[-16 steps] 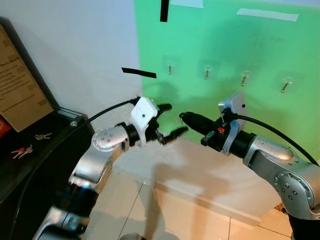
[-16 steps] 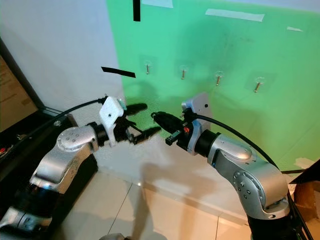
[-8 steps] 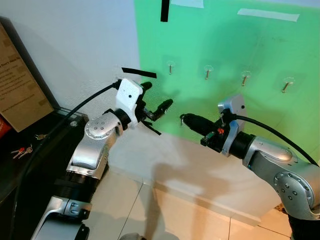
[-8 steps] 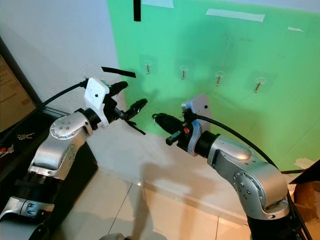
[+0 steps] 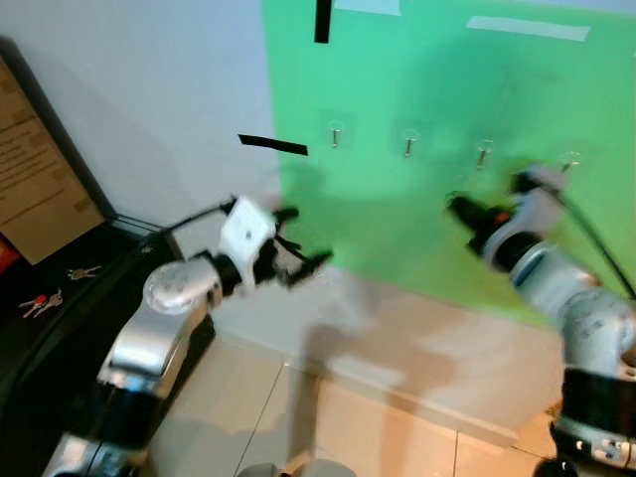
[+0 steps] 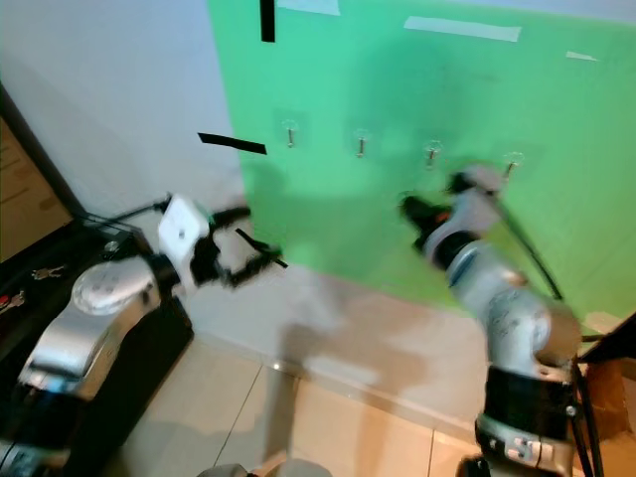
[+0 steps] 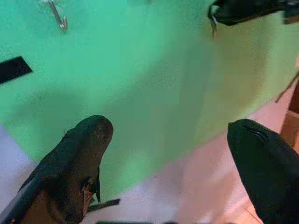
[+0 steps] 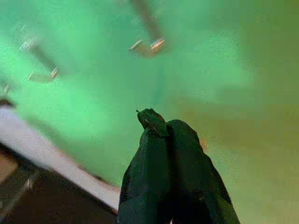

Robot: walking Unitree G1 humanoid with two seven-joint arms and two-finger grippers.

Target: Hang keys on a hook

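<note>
Though blurred, right tool [image 8: 161, 127] clamped on key ring [image 8: 147, 115] below hooks [image 5: 408, 145] (left tool [image 7: 168, 135] agape).

Both arms are motion-blurred in the head views; the right gripper [image 5: 459, 209], below the hooks [image 5: 407, 145] on the green board [image 5: 427, 229], has no sharp outline. In the right wrist view its fingers [image 8: 173, 158] press together on a small item, too small and blurred to identify. The keys [image 5: 40, 302] left of the board are too small to count.
</note>
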